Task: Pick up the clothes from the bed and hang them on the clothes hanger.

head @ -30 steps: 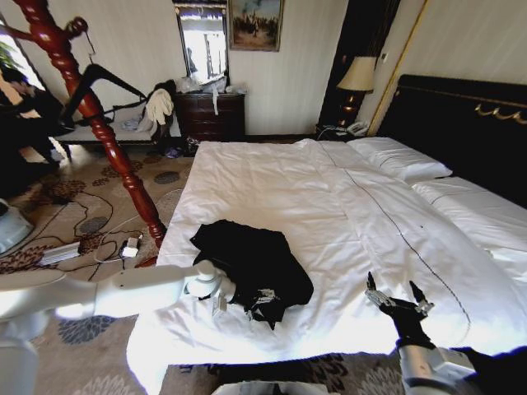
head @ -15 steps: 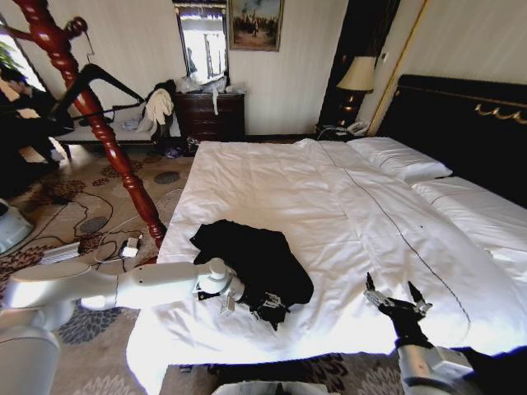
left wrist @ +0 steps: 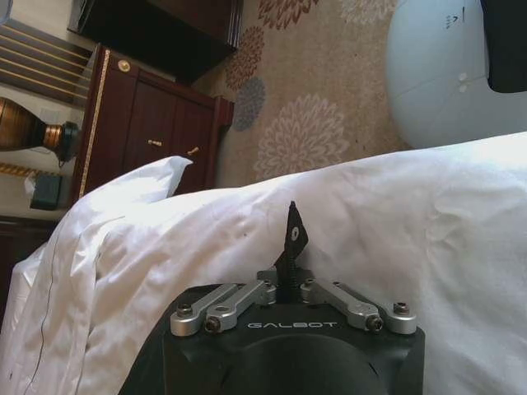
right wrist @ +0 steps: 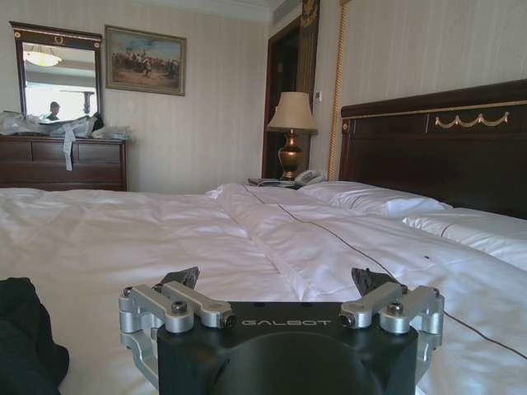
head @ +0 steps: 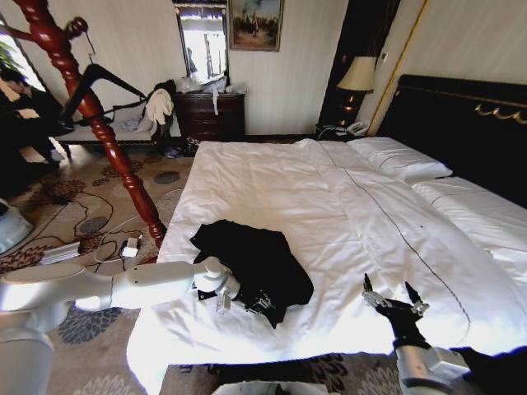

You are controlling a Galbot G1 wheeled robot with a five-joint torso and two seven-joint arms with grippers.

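The black clothes (head: 251, 263) lie crumpled on the near left part of the white bed (head: 329, 206). My left gripper (head: 259, 303) rests at their near edge, reached in from the left. In the left wrist view its fingertips (left wrist: 292, 239) meet in one point over white sheet, shut, with a corner of black cloth seen between them. My right gripper (head: 389, 300) stands open above the bed's near edge, well right of the clothes (right wrist: 20, 329), its fingers (right wrist: 183, 277) spread wide. The black clothes hanger (head: 111, 78) hangs on the wooden coat stand at the far left.
The reddish coat stand (head: 107, 140) leans beside the bed's left side. Cables and a power strip (head: 123, 245) lie on the carpet there. A dark dresser (head: 212, 115) and a lamp (head: 358, 76) stand by the back wall. The black headboard (head: 461, 115) rises at the right.
My left gripper moved down at the near edge of the clothes and closed. The hanger swung a little. The right gripper barely moved.
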